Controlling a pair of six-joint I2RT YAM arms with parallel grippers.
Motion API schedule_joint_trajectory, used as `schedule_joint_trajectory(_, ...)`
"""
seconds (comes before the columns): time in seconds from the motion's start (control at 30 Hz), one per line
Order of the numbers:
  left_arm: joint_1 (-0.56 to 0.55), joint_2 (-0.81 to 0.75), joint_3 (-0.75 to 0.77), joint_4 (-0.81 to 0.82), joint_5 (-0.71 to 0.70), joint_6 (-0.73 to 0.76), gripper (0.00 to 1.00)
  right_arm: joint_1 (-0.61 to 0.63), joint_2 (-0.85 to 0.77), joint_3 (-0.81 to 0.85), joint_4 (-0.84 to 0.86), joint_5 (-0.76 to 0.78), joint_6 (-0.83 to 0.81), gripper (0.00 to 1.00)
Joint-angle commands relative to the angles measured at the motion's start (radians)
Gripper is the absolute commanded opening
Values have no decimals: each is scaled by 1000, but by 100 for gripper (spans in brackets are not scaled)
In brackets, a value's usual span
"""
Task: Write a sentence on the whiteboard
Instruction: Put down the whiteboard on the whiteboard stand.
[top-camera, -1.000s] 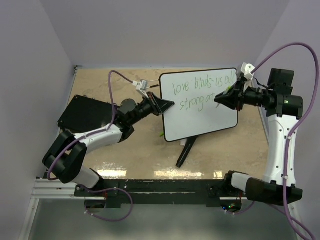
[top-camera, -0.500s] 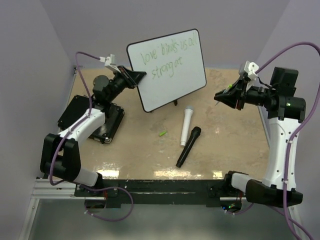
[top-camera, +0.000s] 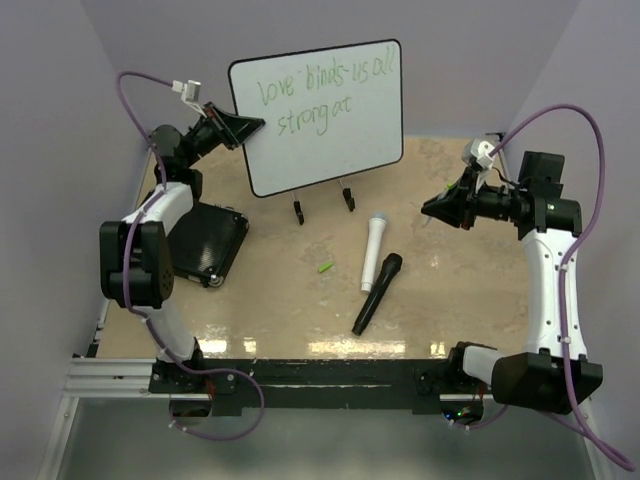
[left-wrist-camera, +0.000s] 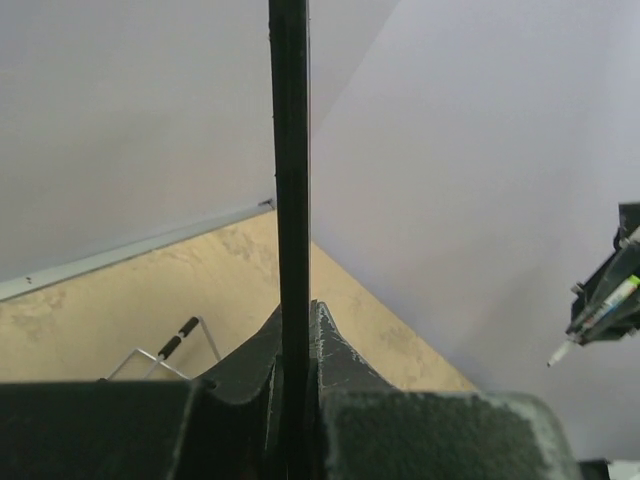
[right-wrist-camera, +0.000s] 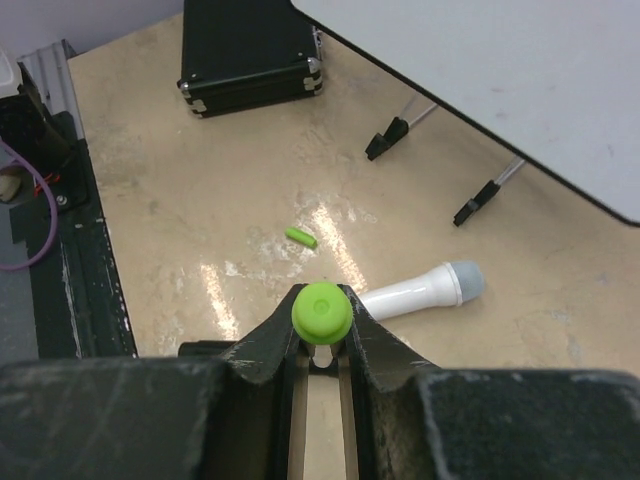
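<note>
The whiteboard (top-camera: 330, 130) stands nearly upright at the back of the table. My left gripper (top-camera: 253, 124) is shut on its left edge. The sentence (top-camera: 325, 92) runs across it in two green handwritten lines. In the left wrist view the board's black edge (left-wrist-camera: 290, 150) passes straight between my left gripper's (left-wrist-camera: 296, 312) fingers. My right gripper (top-camera: 430, 208) hangs to the right of the board, apart from it, shut on a green marker (right-wrist-camera: 322, 312). The marker (left-wrist-camera: 598, 312) also shows in the left wrist view.
A white microphone (top-camera: 374, 250) and a black microphone (top-camera: 376, 293) lie mid-table, with a small green cap (top-camera: 325, 267) to their left. A black case (top-camera: 205, 242) sits at the left. The board's wire stand feet (top-camera: 298, 212) hang under its lower edge.
The left gripper raised the whiteboard and carried it back and left, uncovering both microphones. The right gripper moved down a little, still holding the marker.
</note>
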Motion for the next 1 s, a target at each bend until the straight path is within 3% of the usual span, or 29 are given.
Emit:
schedule_joint_trajectory(0.0,-7,29,128,185,78,-29,0,5,-16,-48,105,9,33,0)
schedule_joint_trajectory(0.83,22,324,262,179,49,31,0,5,13,-165,219,10,62,0)
schedule_joint_trajectory(0.97,25,356,219,286,52,-1,0,5,16,-171,227,16,66,0)
